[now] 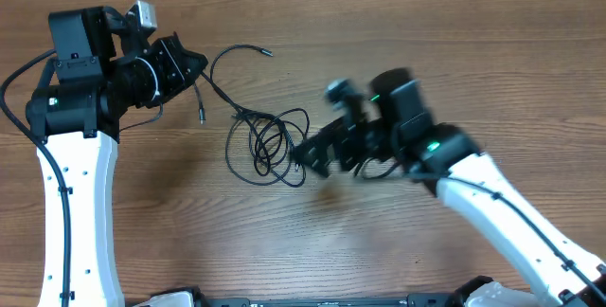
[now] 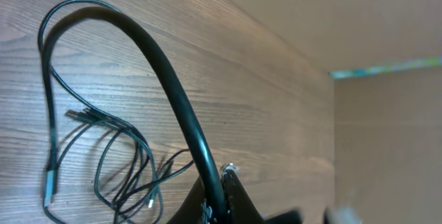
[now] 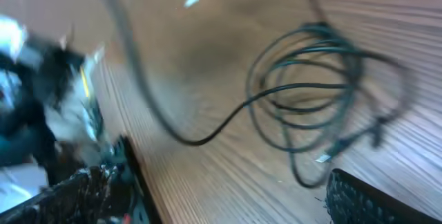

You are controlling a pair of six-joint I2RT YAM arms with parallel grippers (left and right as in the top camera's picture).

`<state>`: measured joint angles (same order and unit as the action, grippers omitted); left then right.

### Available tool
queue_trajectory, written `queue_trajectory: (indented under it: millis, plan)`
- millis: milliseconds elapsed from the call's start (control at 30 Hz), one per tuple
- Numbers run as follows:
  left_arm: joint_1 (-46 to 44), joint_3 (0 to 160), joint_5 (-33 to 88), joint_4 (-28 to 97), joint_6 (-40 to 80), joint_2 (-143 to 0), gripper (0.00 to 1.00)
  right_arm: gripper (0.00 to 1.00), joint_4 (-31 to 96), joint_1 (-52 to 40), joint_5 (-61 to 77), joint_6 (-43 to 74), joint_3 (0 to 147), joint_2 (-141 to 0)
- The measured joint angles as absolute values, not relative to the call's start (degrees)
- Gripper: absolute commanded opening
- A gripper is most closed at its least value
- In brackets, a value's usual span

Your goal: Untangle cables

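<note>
Left gripper [image 1: 196, 64], upper left of the overhead frame, is clenched on one strand of the cables [image 1: 270, 146]. In the left wrist view that strand arcs up out of its shut jaws. The other strands lie in a loose tangled coil at frame centre on the wooden tabletop [image 1: 379, 42]. One plug end [image 1: 268, 53] sits above the coil, a second plug end [image 1: 201, 116] to its left. Right gripper [image 1: 312, 155] is blurred, jaws spread wide and holding nothing, just right of the coil; contact with it can't be told.

Wooden table [image 1: 379, 70], seemingly tangled cables [image 1: 268, 144] atop.
</note>
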<state>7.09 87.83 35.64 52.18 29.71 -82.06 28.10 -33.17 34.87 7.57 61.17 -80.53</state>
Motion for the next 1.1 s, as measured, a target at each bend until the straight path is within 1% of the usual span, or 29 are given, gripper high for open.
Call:
queue_trajectory:
  millis: [200, 333, 367, 433, 533, 667, 833, 1033, 1067, 1100]
  plan:
    - [7.1, 87.8, 35.3, 51.0, 34.0, -82.0, 0.04, 0.99, 25.4, -43.4, 16.3, 7.5, 61.2, -82.8]
    - [7.1, 87.8, 35.8, 50.5, 36.2, -82.1, 0.04, 0.96, 20.1, -44.8, 11.0, 10.2, 61.2, -87.6]
    - [7.1, 87.8, 36.0, 50.0, 36.9, -82.1, 0.04, 0.94, 18.4, -44.9, 10.0, 10.9, 61.2, -88.9]
    - [7.1, 87.8, 36.5, 49.3, 38.0, -82.1, 0.04, 0.89, 15.6, -44.9, 9.1, 11.9, 61.2, -90.9]
    - [7.1, 87.8, 36.9, 47.9, 40.2, -82.1, 0.04, 0.79, 12.3, -45.0, 8.6, 12.7, 61.2, -92.7]
    - [7.1, 87.8, 37.1, 43.4, 44.2, -82.1, 0.04, 0.71, 10.7, -45.4, 8.5, 13.4, 61.2, -94.0]
    - [7.1, 87.8, 37.5, 36.7, 50.0, -82.1, 0.04, 0.69, 10.0, -45.5, 8.5, 13.5, 61.2, -95.7]
    - [7.1, 87.8, 39.7, 32.7, 55.9, -82.1, 0.04, 0.71, 5.8, -45.5, 8.5, 13.5, 61.2, -97.2]
    - [7.1, 87.8, 39.9, 32.6, 56.8, -82.1, 0.04, 0.69, 4.7, -45.5, 8.4, 13.5, 61.2, -97.3]
    - [7.1, 87.8, 40.2, 32.5, 57.5, -82.1, 0.04, 0.65, 3.9, -45.5, 8.4, 13.5, 61.2, -97.4]
